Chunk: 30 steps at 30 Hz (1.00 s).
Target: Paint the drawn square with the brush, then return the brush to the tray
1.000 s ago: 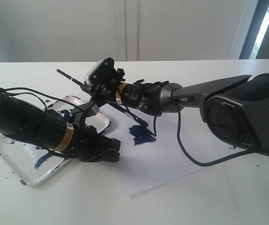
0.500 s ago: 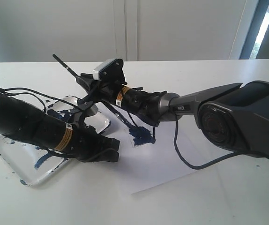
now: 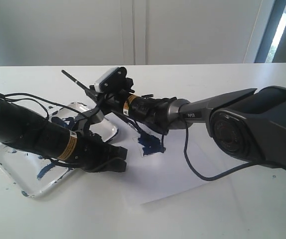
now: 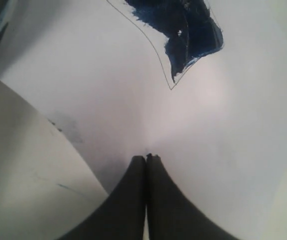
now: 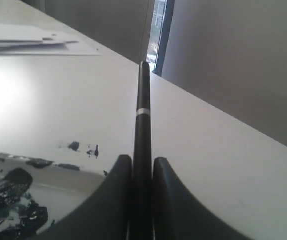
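i see the right gripper [image 3: 101, 99] left of centre in the exterior frame, clamped on the brush [image 3: 75, 81]. its black handle slants toward the upper left, and the wrist view shows both fingers [image 5: 166, 172] tight against it. the lower end runs down toward the drawn square [image 3: 150, 143] at centre frame, mostly smeared dark blue; i cannot tell whether it touches. the left gripper [image 3: 118, 162] hovers pinched together, holding nothing, over the paper sheet [image 3: 173, 174]. the blue-blotched tray [image 3: 13, 177] lies at the lower left.
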Available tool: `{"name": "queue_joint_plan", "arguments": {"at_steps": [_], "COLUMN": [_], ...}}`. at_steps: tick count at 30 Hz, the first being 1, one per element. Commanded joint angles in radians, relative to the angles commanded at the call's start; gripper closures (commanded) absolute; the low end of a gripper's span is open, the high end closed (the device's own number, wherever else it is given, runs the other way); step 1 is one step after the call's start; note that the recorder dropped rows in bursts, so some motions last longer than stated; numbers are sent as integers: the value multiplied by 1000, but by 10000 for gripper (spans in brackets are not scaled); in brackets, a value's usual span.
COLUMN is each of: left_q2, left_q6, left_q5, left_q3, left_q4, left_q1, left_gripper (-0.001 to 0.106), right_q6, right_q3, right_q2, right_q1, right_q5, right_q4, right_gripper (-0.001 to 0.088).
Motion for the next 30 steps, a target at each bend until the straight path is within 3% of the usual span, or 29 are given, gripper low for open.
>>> {"name": "queue_joint_plan", "arguments": {"at_steps": [20, 30], "left_q2": [0, 0], "left_q6": [0, 0], "left_q5": [-10, -16], "left_q3": [0, 0], "left_q4": [0, 0], "left_q1": [0, 0], "left_gripper": [1004, 1004], "right_q6": [-162, -102], "right_q3": [0, 4], "right_q2": [-66, -64], "right_q1": [28, 28], "right_q5": [154, 114], "right_q4": [13, 55], "right_gripper": [868, 868]}}
